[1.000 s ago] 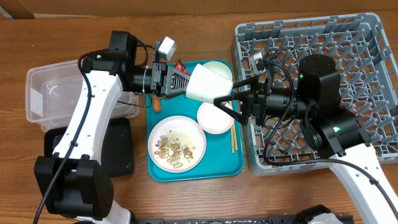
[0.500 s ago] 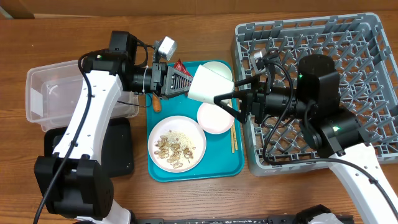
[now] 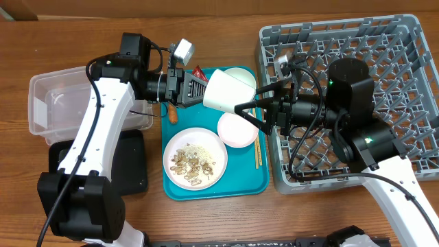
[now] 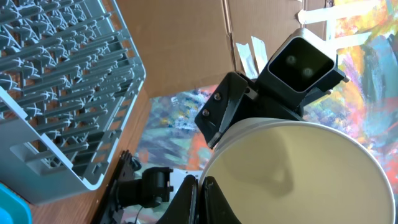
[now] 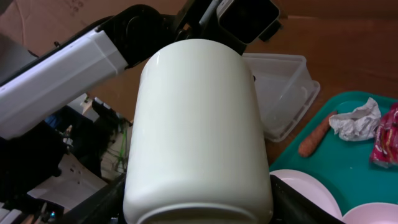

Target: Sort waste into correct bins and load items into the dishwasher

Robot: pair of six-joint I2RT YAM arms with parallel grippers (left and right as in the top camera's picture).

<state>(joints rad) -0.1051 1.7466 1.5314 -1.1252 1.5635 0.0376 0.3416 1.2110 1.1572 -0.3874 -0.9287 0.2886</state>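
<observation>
1. Cup (image 3: 228, 91) hangs midair above the teal tray (image 3: 240, 175), left gripper (image 3: 199, 89) clamped on its rim.
2. Right gripper (image 3: 248, 101) fingers are spread, flanking the cup's base.
3. Bowls (image 3: 239, 129), plate (image 3: 169, 152), chopsticks (image 3: 258, 152) and carrot (image 3: 173, 115) wait on the tray; the rack (image 3: 405, 96) looks unloaded.

No legible text, brand or number anywhere. Possibly some print on the red snack wrapper (image 5: 387, 135), too blurred to read. Pale patch on the clear tub (image 3: 42, 84), nothing readable there.
</observation>
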